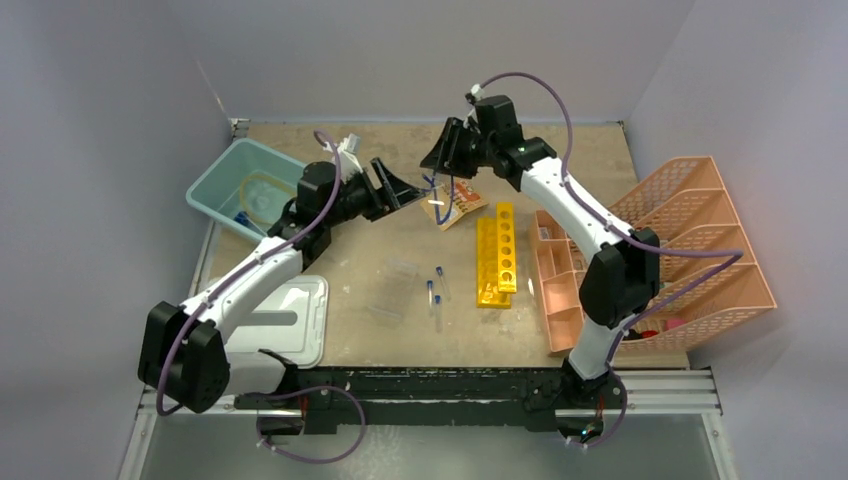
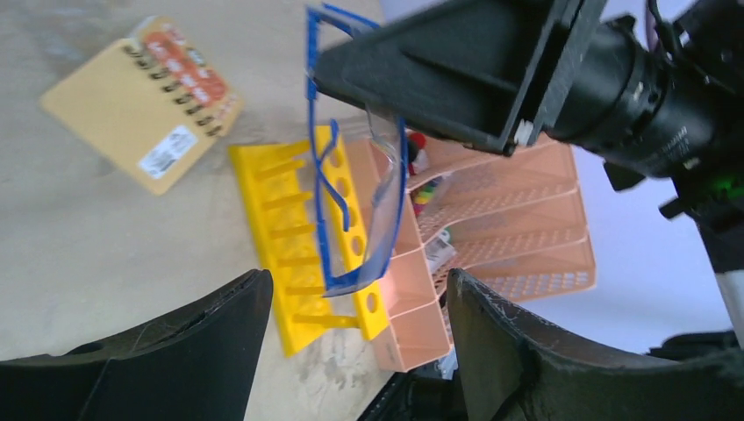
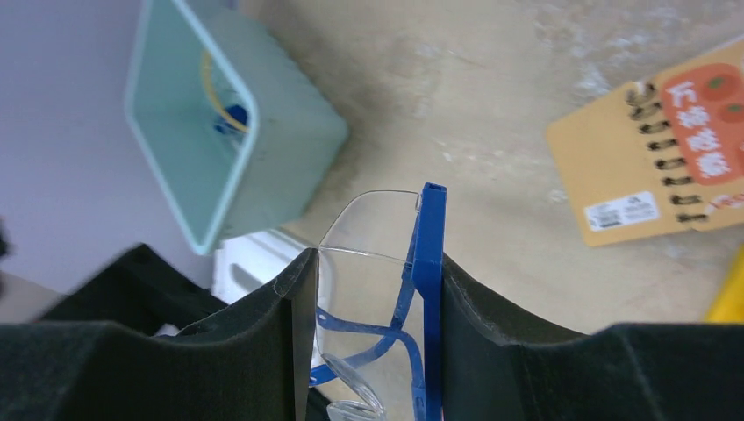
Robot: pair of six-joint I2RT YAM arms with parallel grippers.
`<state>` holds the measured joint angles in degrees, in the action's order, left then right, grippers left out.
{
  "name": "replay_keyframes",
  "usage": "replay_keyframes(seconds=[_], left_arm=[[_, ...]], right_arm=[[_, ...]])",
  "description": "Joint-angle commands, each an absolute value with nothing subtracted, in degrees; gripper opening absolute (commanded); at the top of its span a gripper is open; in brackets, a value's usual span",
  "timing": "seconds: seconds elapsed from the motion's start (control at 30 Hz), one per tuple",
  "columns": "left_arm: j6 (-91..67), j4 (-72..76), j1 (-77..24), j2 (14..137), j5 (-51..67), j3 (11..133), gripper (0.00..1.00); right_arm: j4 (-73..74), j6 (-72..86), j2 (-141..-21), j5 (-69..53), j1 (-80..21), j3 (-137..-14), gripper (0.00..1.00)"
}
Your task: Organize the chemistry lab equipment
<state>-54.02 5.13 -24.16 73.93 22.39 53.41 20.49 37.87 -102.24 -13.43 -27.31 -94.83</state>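
Now | right pincer (image 3: 373, 272) clamped on glasses (image 3: 368, 219) | left pincer (image 2: 355, 281) apart | teal bin (image 3: 289, 132): blue item (image 3: 230, 123), perhaps a cap

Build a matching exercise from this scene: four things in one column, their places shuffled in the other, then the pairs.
Things:
1. safety glasses
2. teal bin
3. yellow racks
4. spiral notebook

Places:
A. far left of the table
B. clamped in the right claw
C. lying beside the pink organiser
D. flat on the table, just past the racks' far end

Pairs: 1-B, 2-A, 3-C, 4-D
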Motion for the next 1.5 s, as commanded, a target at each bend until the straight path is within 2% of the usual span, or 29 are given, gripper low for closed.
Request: replay_keyframes(seconds=[0.0,0.27,0.47,0.83,0.93,1.07,1.3,1.47], left_arm=[[-57.3,15.9,-27.1,76.2,24.2,54.5,0.73],[-59.6,19.8,-28.3,80.5,26.6,56.7,0.76],[-61.8,23.6,-28.5,81.0,29.7,55.7,0.75],[-58.6,14.9,-28.0,71.3,19.4,54.6,0.76],[-59.4,11.5,-27.1,69.8,14.2,54.4,0.71],[-62.8,10.4,-26.1,70.3,11.2,53.3,0.55],[-65.3,15.4,-26.0,75.9,19.8,53.8,0.51],[-68.7,24.1,-26.1,79.0,27.5,54.1,0.57]], right_arm=[[18.2,45.5,-102.7,-21.8,-26.4,-100.4,0.44],[13.6,50.6,-103.1,-26.5,-26.0,-99.1,0.45],[10.0,52.6,-102.1,-28.6,-25.5,-96.3,0.45],[3.4,52.3,-99.6,-30.9,-22.8,-92.4,0.45],[1.6,52.4,-98.9,-32.0,-22.5,-91.9,0.44],[-1.5,53.1,-98.0,-33.9,-22.5,-91.1,0.44],[-5.5,55.2,-97.2,-36.8,-22.2,-90.8,0.43],[-8.7,56.6,-97.3,-39.2,-22.2,-90.7,0.43]])
